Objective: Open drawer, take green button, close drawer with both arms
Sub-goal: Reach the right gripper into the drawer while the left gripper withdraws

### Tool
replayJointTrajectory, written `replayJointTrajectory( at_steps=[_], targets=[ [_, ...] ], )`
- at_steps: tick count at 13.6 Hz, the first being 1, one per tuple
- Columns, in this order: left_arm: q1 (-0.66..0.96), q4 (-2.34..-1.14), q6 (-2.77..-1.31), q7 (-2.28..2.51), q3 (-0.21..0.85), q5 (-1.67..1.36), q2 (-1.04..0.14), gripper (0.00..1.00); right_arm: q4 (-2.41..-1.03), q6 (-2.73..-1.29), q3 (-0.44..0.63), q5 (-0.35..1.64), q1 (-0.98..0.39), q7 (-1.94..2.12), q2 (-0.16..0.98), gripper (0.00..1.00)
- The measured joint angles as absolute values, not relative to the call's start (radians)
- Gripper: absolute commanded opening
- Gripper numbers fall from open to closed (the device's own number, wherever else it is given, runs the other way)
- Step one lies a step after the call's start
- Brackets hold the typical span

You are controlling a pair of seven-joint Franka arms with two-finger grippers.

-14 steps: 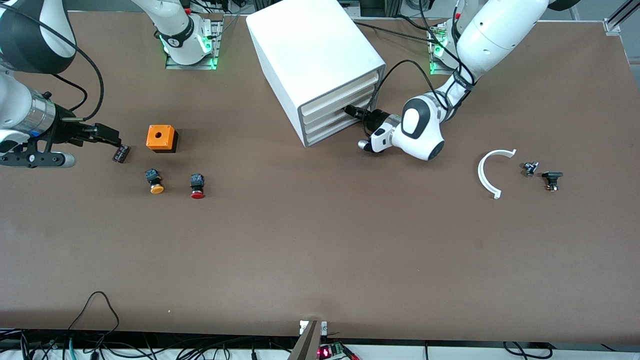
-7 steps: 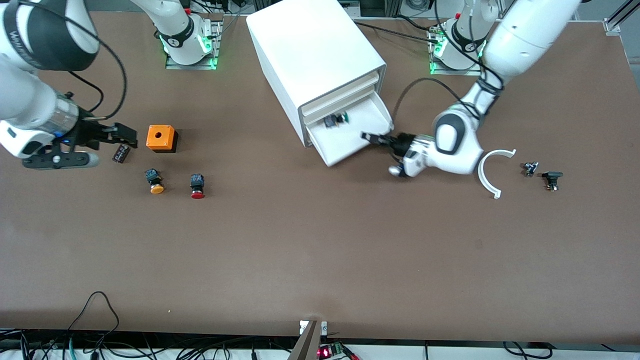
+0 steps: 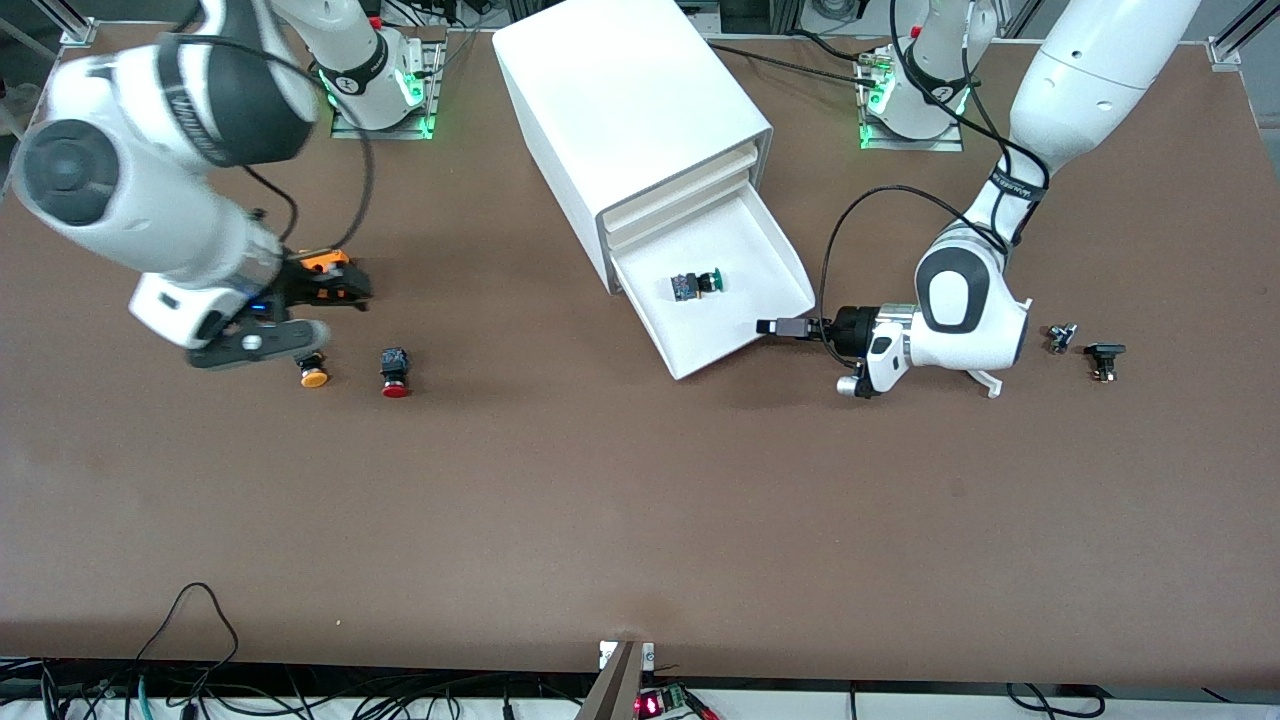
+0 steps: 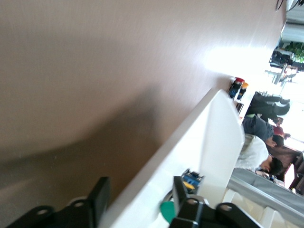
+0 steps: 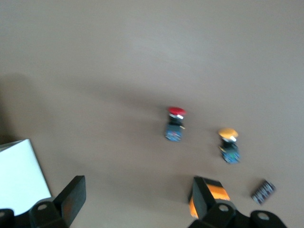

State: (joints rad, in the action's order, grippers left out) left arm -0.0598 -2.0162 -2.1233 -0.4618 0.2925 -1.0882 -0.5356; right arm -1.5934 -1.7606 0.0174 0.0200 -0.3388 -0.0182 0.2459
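Observation:
The drawer (image 3: 770,250) stands pulled far out of the white cabinet (image 3: 630,110). In it lies the button (image 3: 697,284) on its side, its green cap (image 4: 167,211) showing in the left wrist view. My left gripper (image 3: 775,326) is at the drawer's front wall, near the corner toward the left arm's end. It is open, one finger (image 4: 99,197) outside the wall and one inside (image 4: 140,194). My right gripper (image 3: 335,285) hangs open and empty over the table by the orange box (image 3: 325,262), with bare table between its fingers (image 5: 137,194).
A red-capped button (image 3: 394,368) and an orange-capped one (image 3: 313,375) lie nearer the front camera than the orange box. A white curved piece (image 3: 990,380) pokes out under the left arm. Two small black parts (image 3: 1062,336) (image 3: 1103,358) lie beside it.
The left gripper has drawn the drawer out of the cabinet toward the front camera, baring the button, and its jaws have opened. The right arm has swung in toward the orange box.

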Motion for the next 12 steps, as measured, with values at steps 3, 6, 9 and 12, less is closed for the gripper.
replayJointTrajectory(
  at_steps=[3, 6, 9, 12],
  targets=[
    [-0.076, -2.019, -2.262, -0.447, 0.290, -1.088, -0.440, 1.00, -1.478, -1.803, 0.012, 0.021, -0.495, -0.021, 0.352, 1.00],
    [-0.153, -2.055, -2.292, -0.439, 0.285, -1.088, -0.324, 1.00, -1.349, -1.840, -0.049, 0.021, -0.583, -0.016, 0.469, 1.00],
    [-0.173, -2.113, -2.313, -0.440, 0.285, -1.088, -0.222, 1.00, -1.304, -1.926, -0.145, 0.021, -0.601, 0.115, 0.536, 1.00],
    [-0.230, -2.109, -2.310, -0.442, 0.257, -0.900, -0.124, 1.00, -1.301, -2.012, -0.202, 0.024, -0.604, 0.400, 0.601, 1.00]
  ],
)
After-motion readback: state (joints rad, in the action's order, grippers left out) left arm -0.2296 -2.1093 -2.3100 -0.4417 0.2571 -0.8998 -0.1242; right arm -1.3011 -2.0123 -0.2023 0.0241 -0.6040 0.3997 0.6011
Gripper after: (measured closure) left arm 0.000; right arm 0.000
